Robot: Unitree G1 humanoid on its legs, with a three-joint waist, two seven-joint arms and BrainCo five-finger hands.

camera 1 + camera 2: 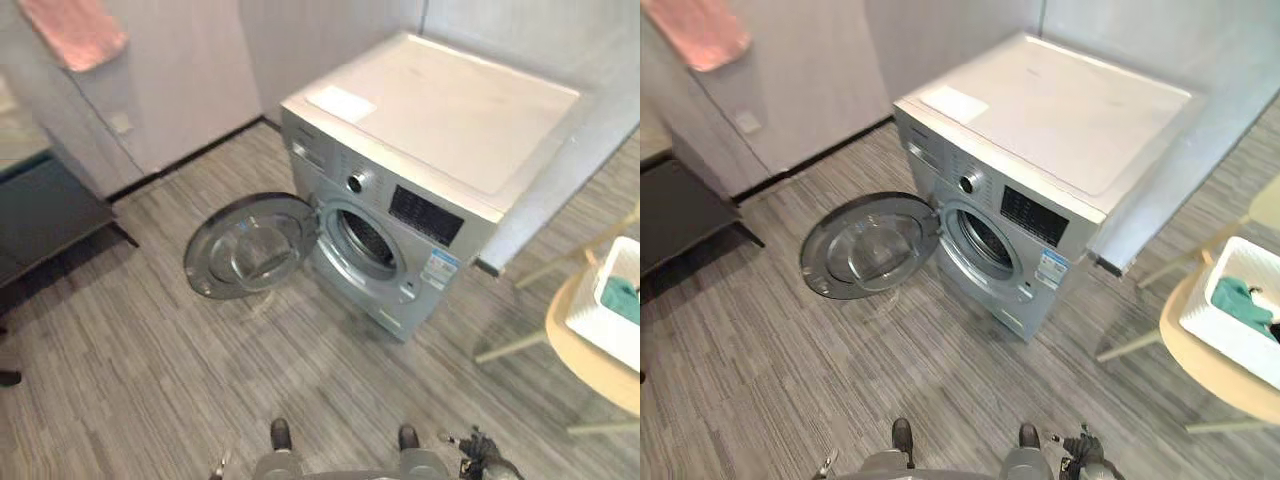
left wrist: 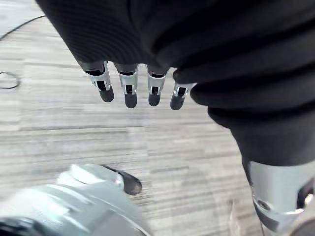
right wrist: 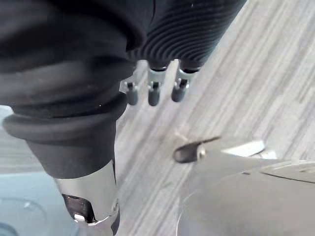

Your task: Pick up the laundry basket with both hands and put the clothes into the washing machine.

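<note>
Silver, dark-tipped fingers [image 2: 129, 93] of my left hand [image 2: 152, 91] are hanging straight and slack, gripping nothing, over the grey plank floor [image 1: 150, 350]. The fingers of my right hand [image 3: 153, 93] are doing the same: loose, uncurled, empty. Both arms are dangling at my sides with the hands pointing down at the floor in front of the washing machine [image 1: 430, 120], because I am not yet reaching for anything.

The washing machine is standing ahead of me with its round door [image 1: 250, 245] swung wide open to its left, leaving the drum opening [image 1: 365, 240] ready for loading. The white laundry basket [image 1: 1230, 345] is sitting well to the machine's right, on a pale round surface [image 1: 1200, 368], with teal clothes [image 1: 1238, 297] lying inside it. I judge that I am needing to turn toward that side and raise both arms before I can take hold of the basket.
</note>
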